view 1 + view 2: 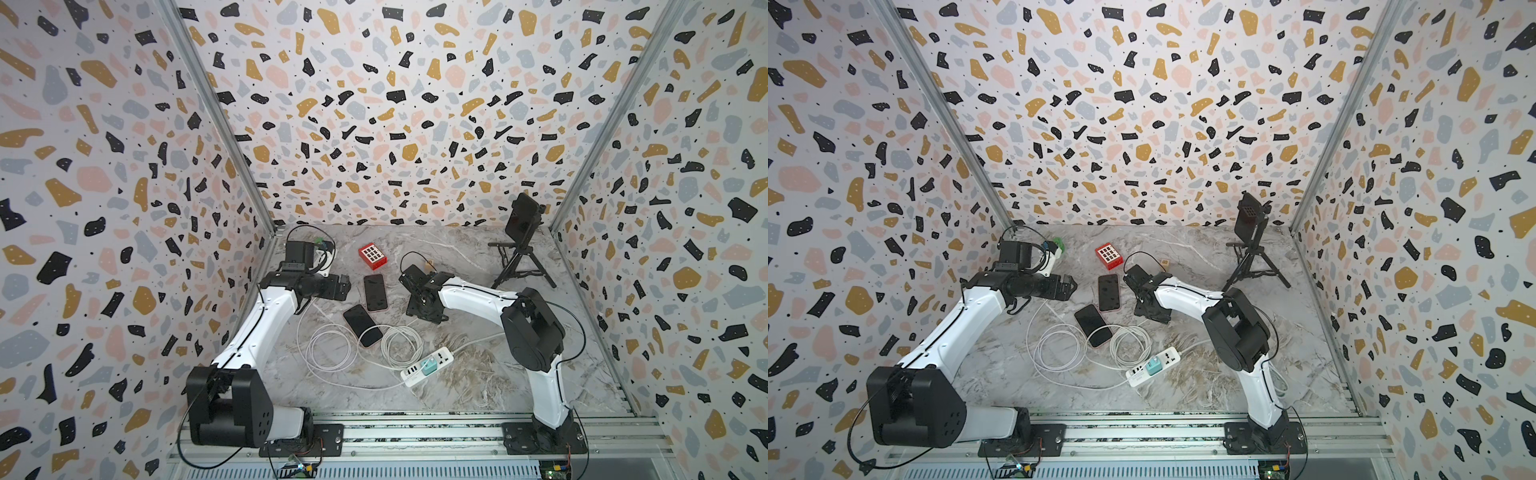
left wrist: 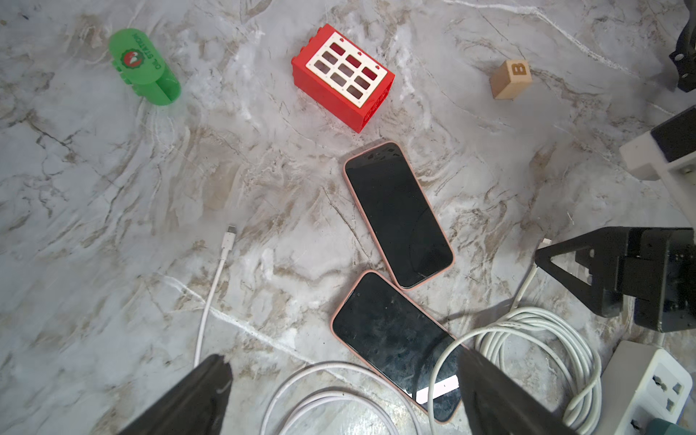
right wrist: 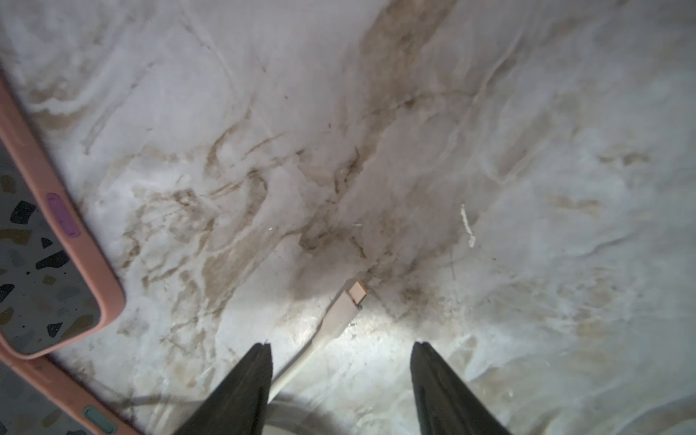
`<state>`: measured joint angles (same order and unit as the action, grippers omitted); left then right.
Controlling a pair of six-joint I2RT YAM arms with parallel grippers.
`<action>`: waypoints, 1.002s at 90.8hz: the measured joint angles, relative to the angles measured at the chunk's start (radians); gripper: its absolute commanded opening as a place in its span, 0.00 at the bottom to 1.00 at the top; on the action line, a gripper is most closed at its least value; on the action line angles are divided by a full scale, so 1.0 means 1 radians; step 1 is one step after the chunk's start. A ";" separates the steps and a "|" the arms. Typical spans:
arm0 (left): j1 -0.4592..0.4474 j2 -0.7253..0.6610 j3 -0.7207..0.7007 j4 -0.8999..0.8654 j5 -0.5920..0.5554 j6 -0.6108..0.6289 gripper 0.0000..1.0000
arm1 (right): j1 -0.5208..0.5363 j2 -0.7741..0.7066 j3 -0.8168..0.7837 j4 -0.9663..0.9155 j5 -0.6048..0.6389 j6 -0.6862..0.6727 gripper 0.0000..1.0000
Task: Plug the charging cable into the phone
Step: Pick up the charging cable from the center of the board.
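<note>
The right gripper (image 3: 341,344) is low over the marble worktop (image 3: 527,150) with its two fingers spread. The charging cable (image 3: 301,359) runs up between them, and its white plug (image 3: 344,310) lies flat on the stone. The cable passes closer to one finger, but I cannot tell if it touches. Nothing is pinched.

Just beside this spot two phones in pink cases lie screen up, almost meeting at the corners: the farther phone (image 1: 375,292) and the nearer phone (image 1: 363,325). A cable loop (image 2: 446,346) crosses the end of the nearer phone.

The left gripper (image 2: 342,356) hangs above the phones, fingers spread wide and holding nothing. A second cable (image 2: 205,312) lies near it, its plug end (image 2: 228,235) loose on the worktop — both plugs are apart from the phones. The cables coil toward a white power strip (image 1: 442,355) with a teal adapter (image 1: 427,367) plugged in.
</note>
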<state>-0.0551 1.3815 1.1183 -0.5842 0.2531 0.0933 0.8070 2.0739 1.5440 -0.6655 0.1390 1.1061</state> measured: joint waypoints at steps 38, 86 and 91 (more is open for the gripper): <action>0.000 0.006 0.000 -0.017 0.000 0.000 0.96 | 0.017 0.055 0.034 -0.025 0.071 0.040 0.37; 0.000 0.023 0.000 -0.023 0.068 0.001 0.94 | 0.016 0.069 0.042 0.058 0.119 0.058 0.07; 0.000 0.023 0.000 -0.023 0.100 0.001 0.94 | 0.016 0.063 0.037 0.084 0.119 0.044 0.07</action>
<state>-0.0551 1.4048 1.1183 -0.6071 0.3534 0.0944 0.8230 2.1368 1.5806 -0.5819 0.2577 1.1500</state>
